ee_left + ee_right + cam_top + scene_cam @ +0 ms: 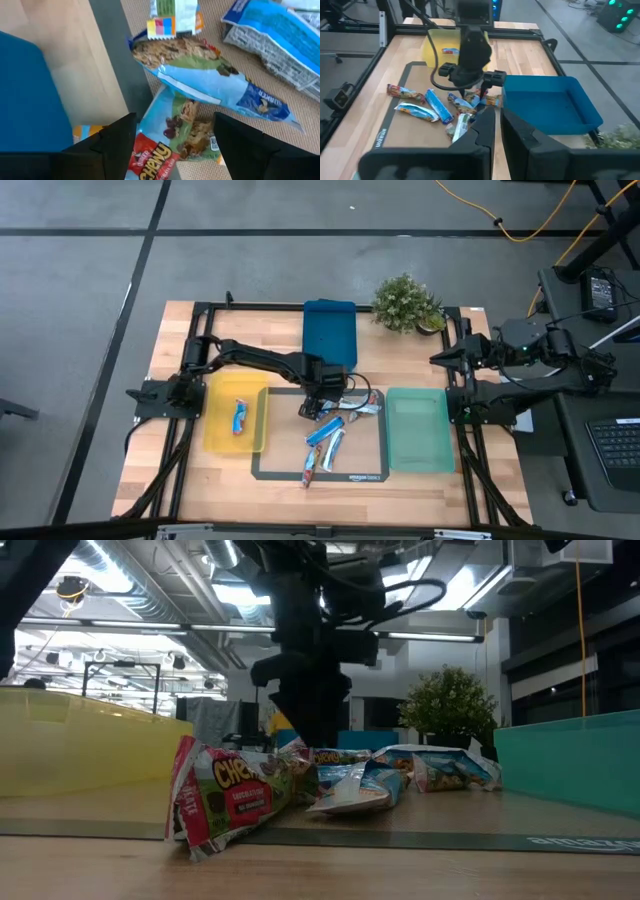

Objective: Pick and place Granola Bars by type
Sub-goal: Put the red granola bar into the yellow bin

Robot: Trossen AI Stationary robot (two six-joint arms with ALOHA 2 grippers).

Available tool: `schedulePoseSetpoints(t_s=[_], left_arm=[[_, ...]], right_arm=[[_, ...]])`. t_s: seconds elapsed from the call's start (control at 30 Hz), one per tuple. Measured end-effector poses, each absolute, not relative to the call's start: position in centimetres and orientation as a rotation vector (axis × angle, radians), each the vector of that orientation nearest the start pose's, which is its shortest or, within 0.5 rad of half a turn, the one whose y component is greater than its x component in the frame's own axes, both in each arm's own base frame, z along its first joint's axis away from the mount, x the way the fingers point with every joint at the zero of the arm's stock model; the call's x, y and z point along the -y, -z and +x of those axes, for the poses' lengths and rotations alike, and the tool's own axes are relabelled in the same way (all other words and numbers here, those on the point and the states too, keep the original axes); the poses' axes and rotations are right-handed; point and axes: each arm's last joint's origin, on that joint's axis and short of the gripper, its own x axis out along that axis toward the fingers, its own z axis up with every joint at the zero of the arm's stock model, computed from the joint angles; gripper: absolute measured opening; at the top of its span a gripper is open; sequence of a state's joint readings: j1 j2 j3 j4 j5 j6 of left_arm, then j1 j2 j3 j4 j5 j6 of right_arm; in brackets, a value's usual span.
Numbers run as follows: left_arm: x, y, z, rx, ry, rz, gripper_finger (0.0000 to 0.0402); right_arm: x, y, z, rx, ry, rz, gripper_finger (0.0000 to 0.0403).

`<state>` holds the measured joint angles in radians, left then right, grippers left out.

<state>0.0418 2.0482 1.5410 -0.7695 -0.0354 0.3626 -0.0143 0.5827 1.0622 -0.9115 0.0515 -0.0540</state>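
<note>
Left gripper (318,402) hovers over the granola bars (335,430) heaped on the dark mat (372,476), fingers spread wide. Directly beneath sits a red-labelled bar (165,155), long axis running lengthwise between the fingers. Right gripper (498,117), fingers nearly together, waits well off beyond the green tray (420,430), so left is nearer.

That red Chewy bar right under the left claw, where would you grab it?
Across its narrow middle, from straight above: the red Chewy bar lies flat on the mat, partly under a blue bar, and the left gripper already straddles it with open fingers.
</note>
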Motion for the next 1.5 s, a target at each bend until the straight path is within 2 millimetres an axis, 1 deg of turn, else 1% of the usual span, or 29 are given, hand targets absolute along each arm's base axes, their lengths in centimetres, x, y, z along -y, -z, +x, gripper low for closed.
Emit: schedulePoseSetpoints(t_s=[0.27,0.47,0.63,1.03,1.13,1.27,1.4,1.5], left_arm=[[-1.8,-16.8,40.8,-1.279,0.172,0.316,0.0250],[-1.8,-16.4,40.5,-1.299,0.158,0.301,0.0226],[-1.9,-16.4,40.5,-1.303,0.133,0.302,0.0178],[-1.8,-16.5,40.4,-1.309,0.097,0.252,0.0029],[-1.8,-17.3,40.3,-1.353,0.089,0.230,0.0007],[-1.7,-19.5,40.0,-1.449,0.076,0.233,0.0010],[-1.2,-22.6,39.9,-1.510,0.045,0.290,0.0013],[-0.4,-25.0,40.0,-1.492,0.044,0.309,0.0010]], right_arm=[[0.3,-37.5,7.7,-0.434,0.051,-0.060,0.0034],[0.3,-37.5,7.7,-0.434,0.052,-0.060,0.0034],[0.3,-37.5,7.7,-0.434,0.052,-0.060,0.0034],[0.3,-37.5,7.7,-0.433,0.051,-0.060,0.0034],[0.3,-37.5,7.7,-0.433,0.051,-0.060,0.0034],[0.3,-37.5,7.7,-0.434,0.051,-0.060,0.0034],[0.3,-37.4,7.6,-0.444,0.051,-0.060,0.0034],[0.3,-37.3,7.6,-0.447,0.051,-0.060,0.0034]])
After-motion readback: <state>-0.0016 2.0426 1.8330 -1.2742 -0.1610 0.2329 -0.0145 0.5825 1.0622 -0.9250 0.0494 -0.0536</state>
